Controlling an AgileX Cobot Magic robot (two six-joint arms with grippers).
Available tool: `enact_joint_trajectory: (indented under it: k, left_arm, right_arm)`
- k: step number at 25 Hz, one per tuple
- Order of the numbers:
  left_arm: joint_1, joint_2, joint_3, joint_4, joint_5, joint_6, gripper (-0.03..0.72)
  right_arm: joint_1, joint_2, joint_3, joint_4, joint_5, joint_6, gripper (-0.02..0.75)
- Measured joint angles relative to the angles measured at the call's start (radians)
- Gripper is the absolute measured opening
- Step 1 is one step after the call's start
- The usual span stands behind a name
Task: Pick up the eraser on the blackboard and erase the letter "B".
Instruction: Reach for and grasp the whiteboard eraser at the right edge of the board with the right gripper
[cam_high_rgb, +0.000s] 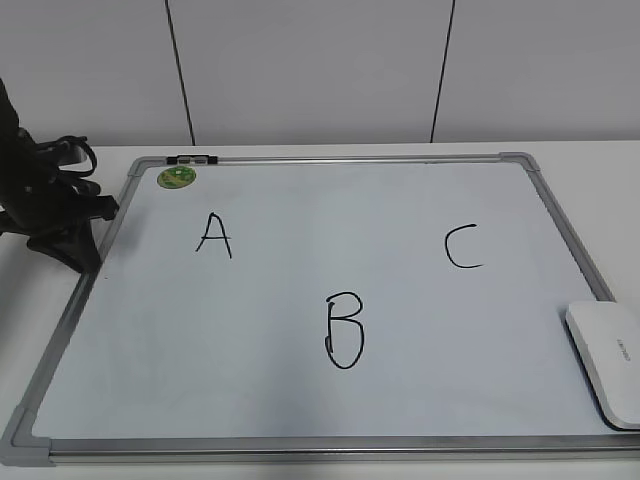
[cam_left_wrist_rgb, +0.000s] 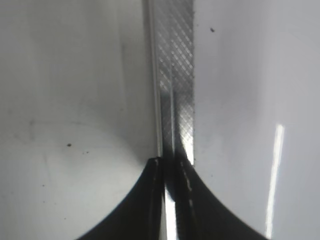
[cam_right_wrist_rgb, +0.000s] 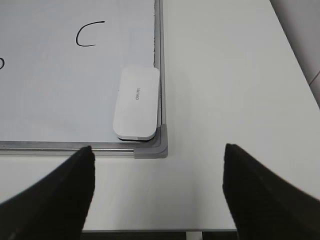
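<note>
**Right gripper spread above the table edge, eraser untouched in the board's corner**

Your right gripper (cam_right_wrist_rgb: 157, 190) hangs with its two dark fingers (cam_right_wrist_rgb: 55, 195) spread wide, holding nothing, over bare white table (cam_right_wrist_rgb: 225, 75) just off the blackboard's (cam_high_rgb: 400, 330) near right corner. The eraser (cam_right_wrist_rgb: 136, 102) lies flat inside that corner, white side up, its long edge against the silver frame. Your left gripper (cam_left_wrist_rgb: 170, 200) sits low over the board's left frame rail, fingertips pressed nearly together with only a thin slit between them, gripping nothing. On the board you see the letter "B" (cam_high_rgb: 345, 330) whole near the centre front, the "A" (cam_high_rgb: 214, 235) to its left and the "C" (cam_high_rgb: 463, 247) to its right.
</note>
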Motion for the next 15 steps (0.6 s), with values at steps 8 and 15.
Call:
enact_joint_trajectory:
  k: [8, 15]
  left_arm:
    - [0.000, 0.000, 0.000, 0.000, 0.002, 0.000, 0.036]
    - [0.000, 0.000, 0.000, 0.000, 0.002, 0.000, 0.036]
  right_arm:
    - [0.000, 0.000, 0.000, 0.000, 0.000, 0.000, 0.592]
    - [0.000, 0.012, -0.019, 0.002, -0.009, 0.000, 0.592]
